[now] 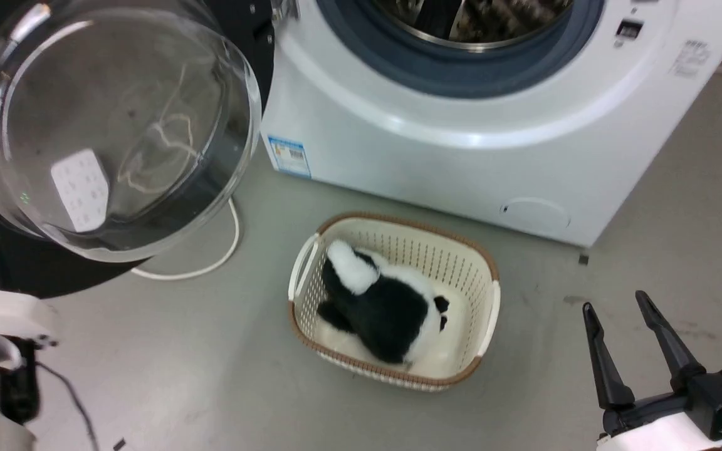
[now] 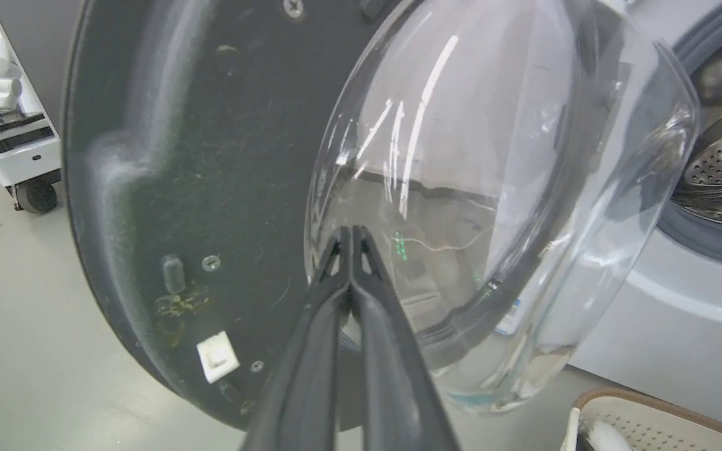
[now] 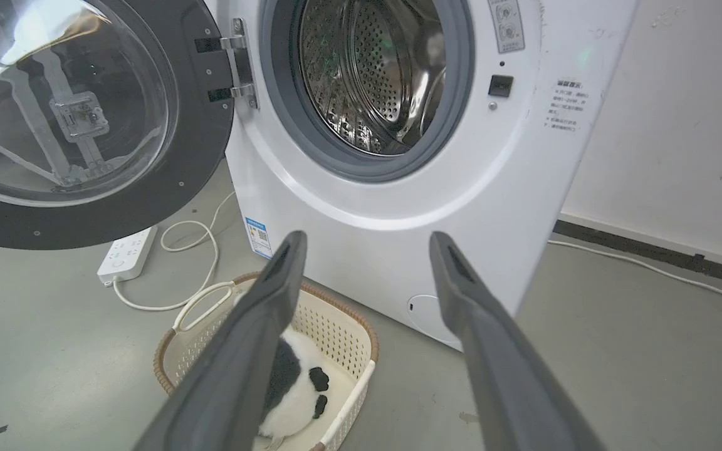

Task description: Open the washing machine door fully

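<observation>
Far left: the washing machine door [image 1: 110, 125], a big round glossy black disc w/ a clear domed glass bowl at its centre, hangs swung out to the left of the machine, inner face [image 2: 210, 156] toward the robot. By my judgement most of the swing is done, w/ perhaps a bit left before the stop. The left gripper [image 2: 351, 235] has its two long dark fingers pressed together w/ nothing between them, tips at the near edge of the glass bowl. Whether they actually touch it I can't tell, as glare hides the contact. To finish well, push w/ the shut fingers on the black frame rather than the slick dome, far from the metal hinge [image 3: 239, 62] for leverage. Follow the arc round the hinge and ease off near the stop. The white power strip [image 3: 126, 254] lies on the floor below the door, so keep the arm high. Next right is the cream plastic basket w/ brown rim [image 1: 411, 225], holding a black-and-white plush toy [image 1: 386, 307], near the white machine front [image 1: 430, 156]. The steel drum [image 3: 367, 75] stands open. Far right, the right gripper [image 1: 613, 300] hangs spread wide and empty, well apart from the door. It's best kept there, clear of the basket.
</observation>
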Controlling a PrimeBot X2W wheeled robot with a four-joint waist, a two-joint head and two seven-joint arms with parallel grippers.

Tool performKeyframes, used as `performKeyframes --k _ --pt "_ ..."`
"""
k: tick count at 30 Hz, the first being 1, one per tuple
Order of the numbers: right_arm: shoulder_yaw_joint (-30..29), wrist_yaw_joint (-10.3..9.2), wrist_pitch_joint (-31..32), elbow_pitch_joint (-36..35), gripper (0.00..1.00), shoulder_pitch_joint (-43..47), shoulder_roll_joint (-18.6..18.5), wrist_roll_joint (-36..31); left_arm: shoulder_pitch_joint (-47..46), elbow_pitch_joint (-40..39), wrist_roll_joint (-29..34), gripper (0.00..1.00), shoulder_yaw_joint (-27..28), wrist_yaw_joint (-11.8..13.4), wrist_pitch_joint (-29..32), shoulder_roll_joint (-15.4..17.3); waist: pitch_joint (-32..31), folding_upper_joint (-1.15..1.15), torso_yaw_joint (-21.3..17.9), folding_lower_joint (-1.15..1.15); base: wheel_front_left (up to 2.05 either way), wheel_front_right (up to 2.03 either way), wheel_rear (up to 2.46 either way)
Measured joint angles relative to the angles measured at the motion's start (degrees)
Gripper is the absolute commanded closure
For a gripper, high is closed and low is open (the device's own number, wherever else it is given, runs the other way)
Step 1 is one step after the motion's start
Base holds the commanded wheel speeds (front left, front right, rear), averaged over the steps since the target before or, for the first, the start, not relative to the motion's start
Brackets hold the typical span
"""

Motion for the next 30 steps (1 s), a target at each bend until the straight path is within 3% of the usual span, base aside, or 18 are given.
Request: performKeyframes --k 8,14,25,26,27,28,29,30 --pt "-0.3 0.0 -0.25 0.66 0.0 1.09 0.47 -0.36 9.14 -13.25 3.46 1.0 -1.99 1.05 -0.01 -5.66 -6.1 0.0 -1.22 -0.01 0.0 0.0 0.0" --pt "-0.79 0.0 -0.51 0.63 0.0 2.6 0.71 -0.47 17.7 -23.71 5.44 1.0 -6.81 2.13 0.2 -11.21 -10.1 0.0 -4.71 -0.01 0.0 0.0 0.0" --pt "-1.9 0.0 -0.51 1.54 0.0 4.48 0.81 1.08 26.68 -27.15 7.39 1.0 -14.01 2.66 0.92 -15.53 -12.7 0.0 -10.38 0.0 0.0 0.0 0.0" --pt "-1.98 0.0 -0.51 1.71 0.0 4.71 0.81 1.16 27.09 -26.49 8.02 0.72 -14.81 2.66 0.67 -15.62 -12.66 0.0 -10.76 0.01 0.0 0.0 0.0" --pt "-1.98 0.0 -0.51 1.71 0.0 4.71 0.81 1.16 27.09 -26.49 8.02 0.72 -14.81 2.66 0.67 -15.62 -12.66 0.0 -10.76 0.01 0.0 0.0 0.0" --pt "-1.97 0.0 -0.51 1.91 0.0 4.86 0.81 1.19 27.22 -25.83 8.89 0.19 -15.49 2.66 0.49 -15.81 -12.61 0.0 -10.98 0.01 0.0 0.0 0.0" --pt "-1.96 0.0 -0.51 1.99 0.0 4.92 0.81 1.32 27.24 -25.54 9.02 0.0 -15.79 2.67 0.48 -16.08 -12.59 0.0 -11.06 0.01 0.0 0.0 0.0" --pt "-1.96 0.0 -0.51 1.99 0.0 4.92 0.81 1.32 27.24 -25.54 9.02 0.0 -15.79 2.67 0.48 -16.08 -12.59 0.0 -11.06 0.01 0.0 0.0 0.0"
